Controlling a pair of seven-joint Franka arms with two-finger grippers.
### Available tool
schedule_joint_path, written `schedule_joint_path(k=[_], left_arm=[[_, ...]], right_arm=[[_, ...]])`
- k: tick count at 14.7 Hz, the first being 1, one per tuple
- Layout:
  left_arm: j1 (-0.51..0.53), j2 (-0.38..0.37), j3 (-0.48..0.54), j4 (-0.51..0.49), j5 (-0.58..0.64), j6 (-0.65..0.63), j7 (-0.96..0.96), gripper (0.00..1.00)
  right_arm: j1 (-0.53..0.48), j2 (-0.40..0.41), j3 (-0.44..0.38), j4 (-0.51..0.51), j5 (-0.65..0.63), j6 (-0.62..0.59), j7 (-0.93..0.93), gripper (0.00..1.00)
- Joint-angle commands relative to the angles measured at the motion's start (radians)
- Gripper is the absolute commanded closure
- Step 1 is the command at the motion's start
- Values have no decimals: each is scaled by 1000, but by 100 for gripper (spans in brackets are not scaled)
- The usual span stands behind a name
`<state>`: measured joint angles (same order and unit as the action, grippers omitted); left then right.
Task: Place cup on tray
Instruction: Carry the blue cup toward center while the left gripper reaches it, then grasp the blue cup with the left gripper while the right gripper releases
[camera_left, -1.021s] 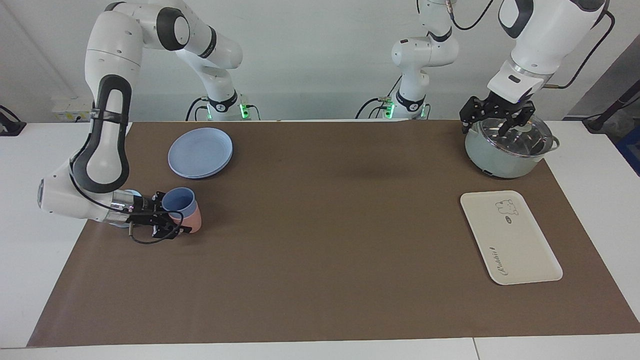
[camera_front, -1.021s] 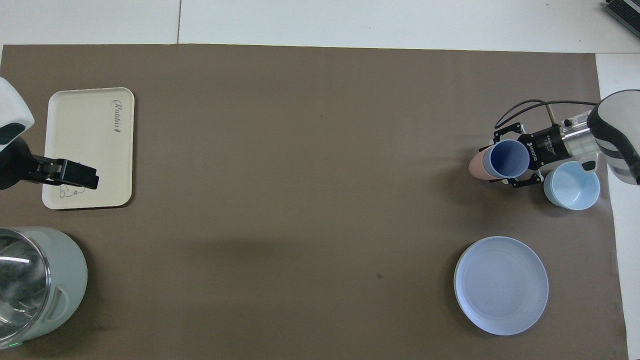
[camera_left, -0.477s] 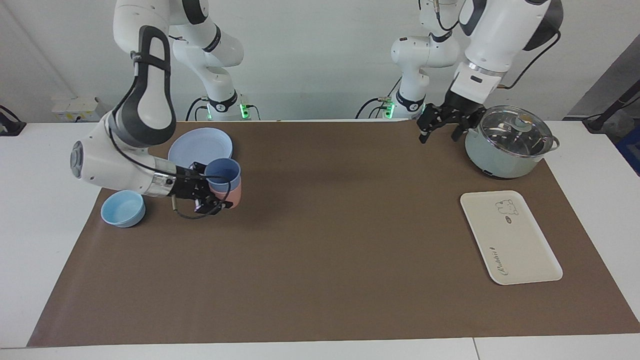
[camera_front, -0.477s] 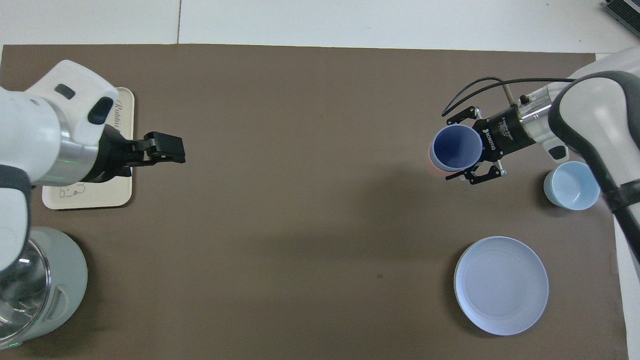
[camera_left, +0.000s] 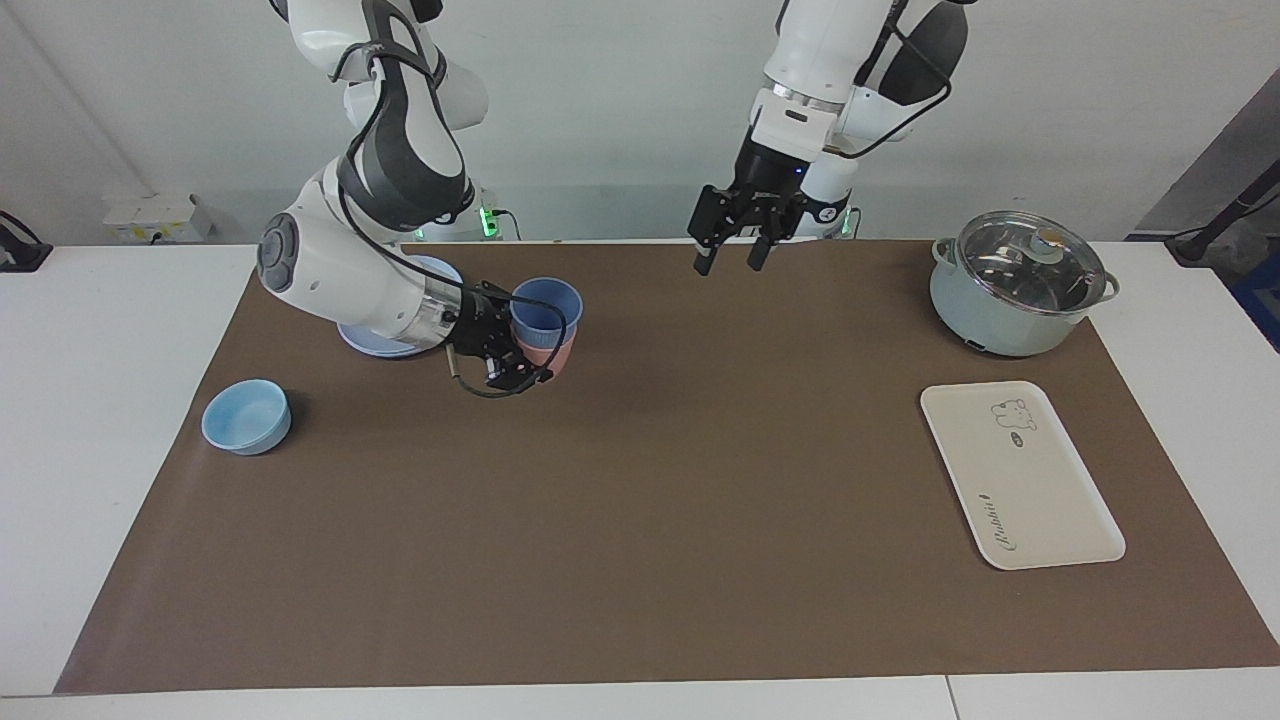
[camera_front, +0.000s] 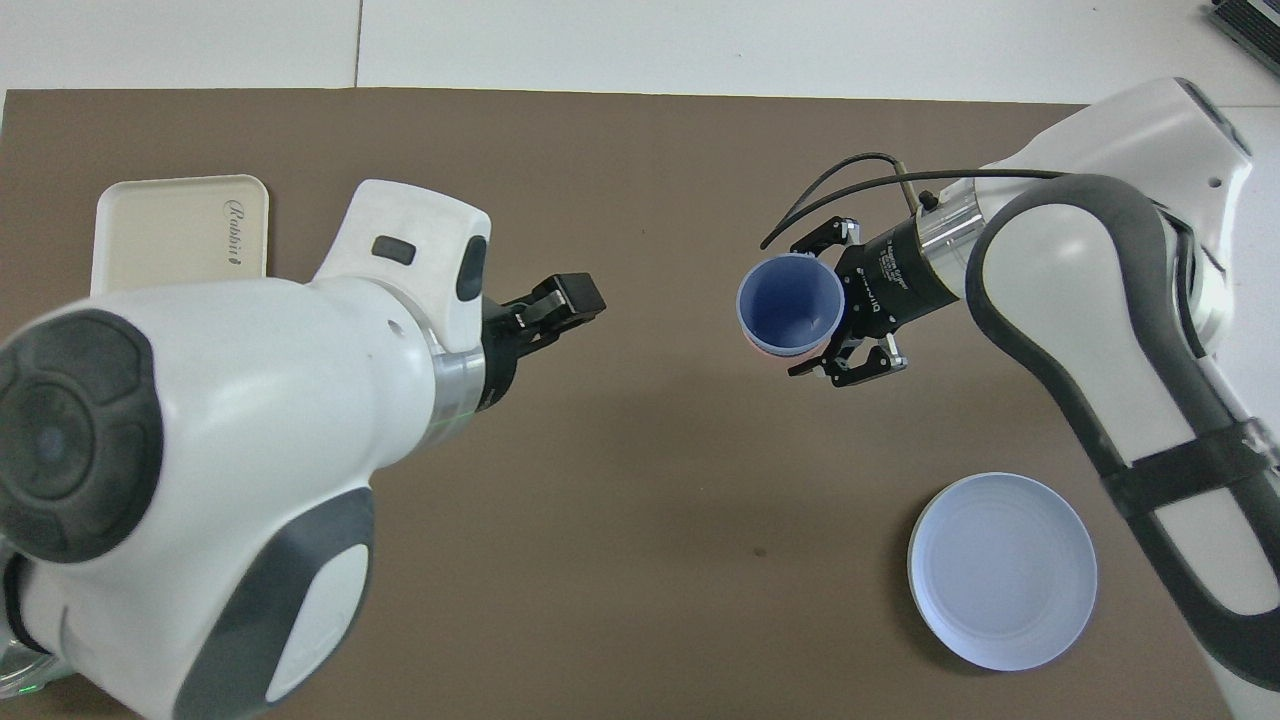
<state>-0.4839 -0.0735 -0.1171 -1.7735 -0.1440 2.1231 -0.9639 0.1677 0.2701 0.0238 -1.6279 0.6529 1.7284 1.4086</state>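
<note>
Blue cup (camera_left: 246, 416) sits at the right arm's end. Right gripper (camera_left: 525, 345), airborne over the mat, fingers pinching the stacked cups: cup (camera_left: 545, 304) nested in pink cup (camera_left: 548, 355), likely for carrying. Left gripper (camera_left: 732, 248) hovers, fingers spread. Tray (camera_left: 1020, 475) lies bare near the pot (camera_left: 1018, 282).

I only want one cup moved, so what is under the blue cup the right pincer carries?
A pink cup sits under the blue cup, nested around its base, both lifted by the right pincer. Only the pink cup's lower part shows; its inside is covered.
</note>
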Motion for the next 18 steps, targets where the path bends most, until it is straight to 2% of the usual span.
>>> schedule_joint_path(k=[1, 2, 10, 11, 12, 13, 14, 18], left_arm=[[-62, 41, 19, -26, -15, 162, -82, 19], [-74, 67, 17, -14, -15, 190, -96, 19], [-116, 110, 16, -6, -14, 293, -173, 19], [-136, 118, 16, -6, -12, 294, -174, 22], [-142, 127, 17, -6, -12, 302, -179, 35], [-142, 132, 17, -6, -12, 304, -180, 64], [-142, 132, 17, -1, -14, 301, -184, 100], [-127, 156, 19, 87, -14, 220, -206, 100]], right_arm=[[44, -37, -2, -9, 8, 34, 100, 100], [50, -40, -2, -9, 8, 52, 118, 100], [72, -42, -2, -10, 7, 82, 116, 100], [72, -42, -2, -10, 2, 82, 115, 100], [72, -42, -2, -10, 2, 83, 116, 100], [69, -42, -4, -10, 2, 82, 115, 100], [65, -42, -2, -10, 2, 82, 113, 100], [65, -42, -4, -10, 2, 83, 113, 100]])
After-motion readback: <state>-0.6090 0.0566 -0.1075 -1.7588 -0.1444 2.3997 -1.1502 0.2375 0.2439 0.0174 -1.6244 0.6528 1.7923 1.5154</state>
